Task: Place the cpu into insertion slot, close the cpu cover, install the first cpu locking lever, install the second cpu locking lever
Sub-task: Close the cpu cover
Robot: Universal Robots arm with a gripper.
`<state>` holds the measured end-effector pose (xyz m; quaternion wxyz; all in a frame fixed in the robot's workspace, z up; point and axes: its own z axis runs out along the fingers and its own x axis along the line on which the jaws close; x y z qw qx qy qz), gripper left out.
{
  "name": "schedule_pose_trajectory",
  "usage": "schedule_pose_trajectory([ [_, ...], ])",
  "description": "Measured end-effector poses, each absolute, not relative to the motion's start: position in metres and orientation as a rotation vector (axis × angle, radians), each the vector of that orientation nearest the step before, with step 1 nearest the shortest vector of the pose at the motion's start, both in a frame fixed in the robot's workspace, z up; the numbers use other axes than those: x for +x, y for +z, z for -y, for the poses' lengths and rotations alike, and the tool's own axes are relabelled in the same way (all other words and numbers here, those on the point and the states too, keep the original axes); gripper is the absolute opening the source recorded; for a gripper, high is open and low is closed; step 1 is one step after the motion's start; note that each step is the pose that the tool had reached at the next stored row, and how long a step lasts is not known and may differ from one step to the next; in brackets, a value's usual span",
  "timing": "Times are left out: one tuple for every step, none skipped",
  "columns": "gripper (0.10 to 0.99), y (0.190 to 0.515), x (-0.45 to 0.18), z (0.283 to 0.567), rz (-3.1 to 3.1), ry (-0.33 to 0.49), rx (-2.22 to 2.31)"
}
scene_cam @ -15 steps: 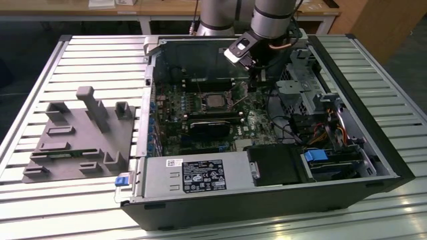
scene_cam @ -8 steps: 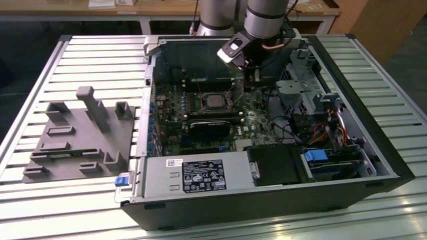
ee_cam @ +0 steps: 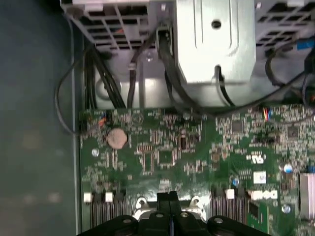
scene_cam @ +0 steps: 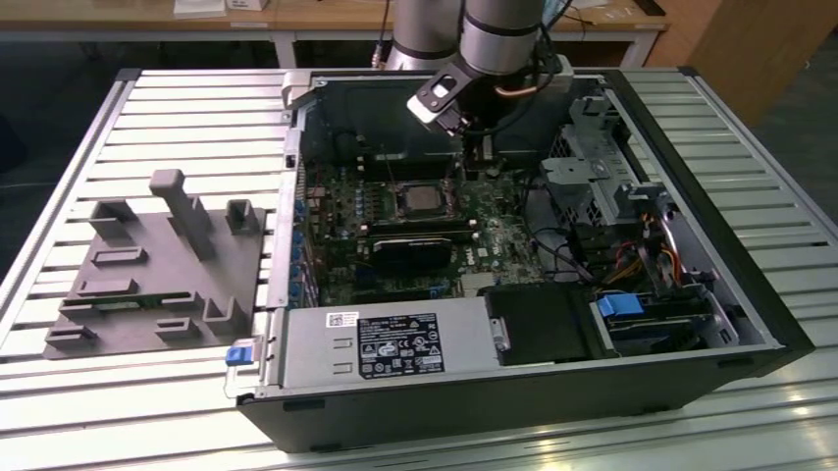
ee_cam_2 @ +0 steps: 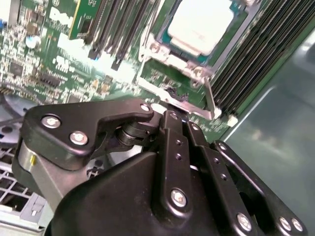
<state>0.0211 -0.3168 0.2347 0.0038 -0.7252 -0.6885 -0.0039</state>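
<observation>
Gripper (ee_cam_2: 178, 116) pinched closed at the insertion slot's (ee_cam_2: 171, 61) rim

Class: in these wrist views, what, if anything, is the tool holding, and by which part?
Nothing, as far as shows: the tool is shut, its tips at an edge of the cpu cover; the cpu lies seated.

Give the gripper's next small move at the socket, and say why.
Probably nudge the shut gripper against the raised cpu cover to swing it shut: the cpu already lies seated with the cpu cover still open beside it.
</observation>
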Motion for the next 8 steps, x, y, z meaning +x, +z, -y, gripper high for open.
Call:
schedule_pose_trajectory([
  [0.102, 0.235, 0.018, 0.317, 2.158, -0.012, -2.273],
  [0.102, 0.235, 0.015, 0.316, 2.158, -0.013, -2.273],
  [0.102, 0.235, 0.012, 0.316, 2.158, -0.013, -2.273],
  [0.102, 0.235, 0.009, 0.316, 2.158, -0.013, -2.274],
  [0.102, 0.235, 0.007, 0.316, 2.158, -0.013, -2.274],
  [0.102, 0.235, 0.005, 0.316, 2.158, -0.013, -2.274],
  [0.102, 0.235, 0.003, 0.316, 2.158, -0.014, -2.274],
  [0.102, 0.235, 0.001, 0.316, 2.158, -0.014, -2.274],
])
